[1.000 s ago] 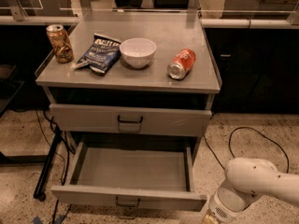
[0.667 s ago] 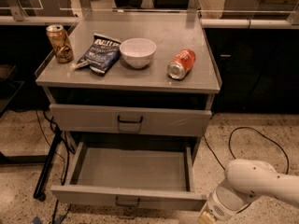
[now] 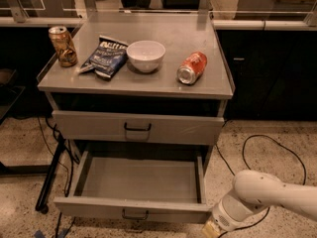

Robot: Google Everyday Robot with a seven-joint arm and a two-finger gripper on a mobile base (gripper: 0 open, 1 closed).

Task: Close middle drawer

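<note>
- Leftward creep of the arm (image 3: 277,192) is the only change. Its wrist has slid a little nearer the right end of the open drawer's front.
- On the desk (image 3: 163,86), from the left, are an upright can (image 3: 63,46), a chip bag (image 3: 106,57), a white bowl (image 3: 145,55) and a red can (image 3: 192,67) on its side. None has shifted, and all are well clear of the work.
- Under the desk top the top drawer (image 3: 136,127) sits shut.
- Below it the middle drawer (image 3: 138,180) is pulled far out and empty, its small wire handle (image 3: 134,214) near the bottom of the view. It stands as far out as a second ago, so the closing itself has not begun.
- At the bottom edge, just beside the right end of that drawer's front, is the tool (image 3: 210,229), mostly cut off. It is closed, but I cannot tell whether it touches the front.
- This looks like the approach. The tool probably has to get in front of the drawer face and push straight back. A push at the right end alone might skew the drawer on its runners.
</note>
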